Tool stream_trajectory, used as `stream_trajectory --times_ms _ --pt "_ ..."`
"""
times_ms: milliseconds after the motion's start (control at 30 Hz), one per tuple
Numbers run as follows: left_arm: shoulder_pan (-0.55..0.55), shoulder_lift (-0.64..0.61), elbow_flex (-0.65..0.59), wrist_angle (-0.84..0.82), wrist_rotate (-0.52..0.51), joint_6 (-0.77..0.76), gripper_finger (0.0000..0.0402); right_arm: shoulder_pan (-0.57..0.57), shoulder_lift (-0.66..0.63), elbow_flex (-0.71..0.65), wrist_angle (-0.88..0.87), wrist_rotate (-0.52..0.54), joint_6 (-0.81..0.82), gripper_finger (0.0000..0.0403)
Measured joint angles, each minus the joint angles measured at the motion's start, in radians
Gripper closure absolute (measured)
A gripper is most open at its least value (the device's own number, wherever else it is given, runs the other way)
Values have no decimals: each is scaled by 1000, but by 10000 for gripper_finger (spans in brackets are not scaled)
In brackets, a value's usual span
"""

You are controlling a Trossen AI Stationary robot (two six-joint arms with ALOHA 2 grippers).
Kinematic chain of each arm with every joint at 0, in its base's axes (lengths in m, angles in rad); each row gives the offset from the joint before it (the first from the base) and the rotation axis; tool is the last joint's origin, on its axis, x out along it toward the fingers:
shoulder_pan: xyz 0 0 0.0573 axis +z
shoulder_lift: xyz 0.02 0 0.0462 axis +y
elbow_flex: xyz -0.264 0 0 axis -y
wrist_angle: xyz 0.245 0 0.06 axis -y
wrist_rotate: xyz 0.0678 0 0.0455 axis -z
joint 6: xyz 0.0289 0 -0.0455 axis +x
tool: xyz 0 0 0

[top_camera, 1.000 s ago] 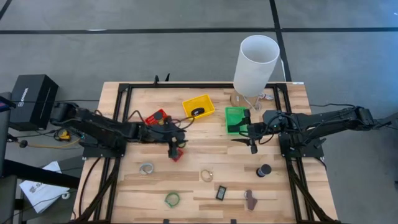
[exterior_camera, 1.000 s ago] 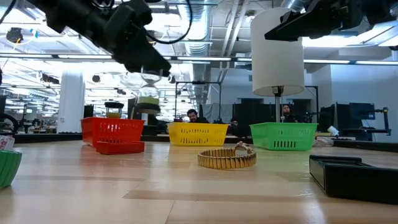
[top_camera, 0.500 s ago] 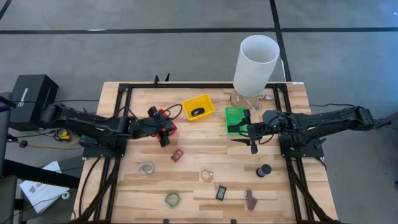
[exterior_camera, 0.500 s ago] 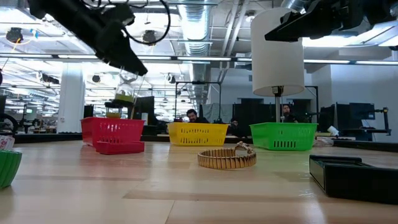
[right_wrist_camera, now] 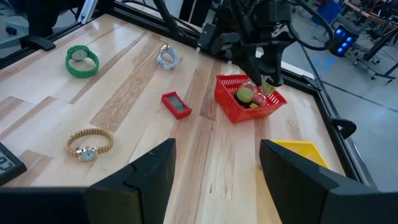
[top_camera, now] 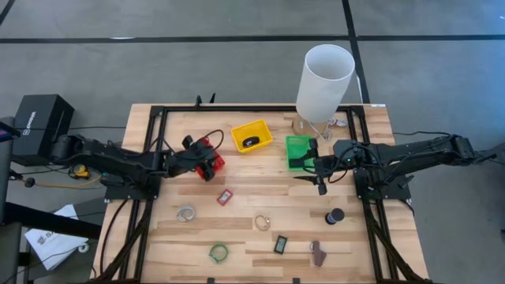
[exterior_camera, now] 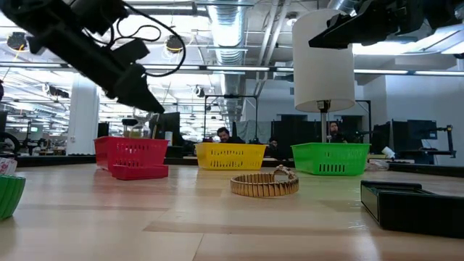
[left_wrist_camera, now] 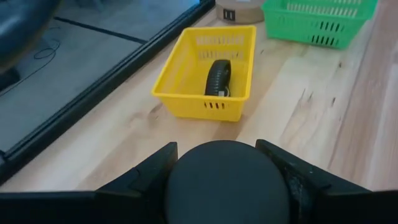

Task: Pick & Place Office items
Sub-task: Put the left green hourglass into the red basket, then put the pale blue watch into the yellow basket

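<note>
Risk: left gripper, fingers clamped on a sand timer above the red bin, could drop it outside; right gripper waits open.

Three baskets sit in a row toward the desk's back edge: left basket, middle basket holding a black watch, right basket. A tall cylinder stands behind the right basket. Nearer the front lie a flat block, three watches and a small sand timer.
</note>
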Motion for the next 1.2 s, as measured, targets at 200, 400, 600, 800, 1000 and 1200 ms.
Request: stream_trajectory --times_ms 200,400,600,800,1000,1200 --pt "0 0 -63 46 -9 -30 195 0 0 0 0 0 -1 179" --pt "0 0 -81 70 -19 -30 184 0 0 0 0 0 -2 179" --pt "0 -1 -92 89 -19 -30 189 0 0 0 0 0 -3 179" --pt "0 -1 -93 109 -12 -23 162 0 0 0 0 0 -2 179" --pt "0 -21 -81 115 -11 74 131 0 0 0 0 0 -2 179" --pt "-5 -80 -38 118 -10 160 121 0 0 0 0 0 0 179"
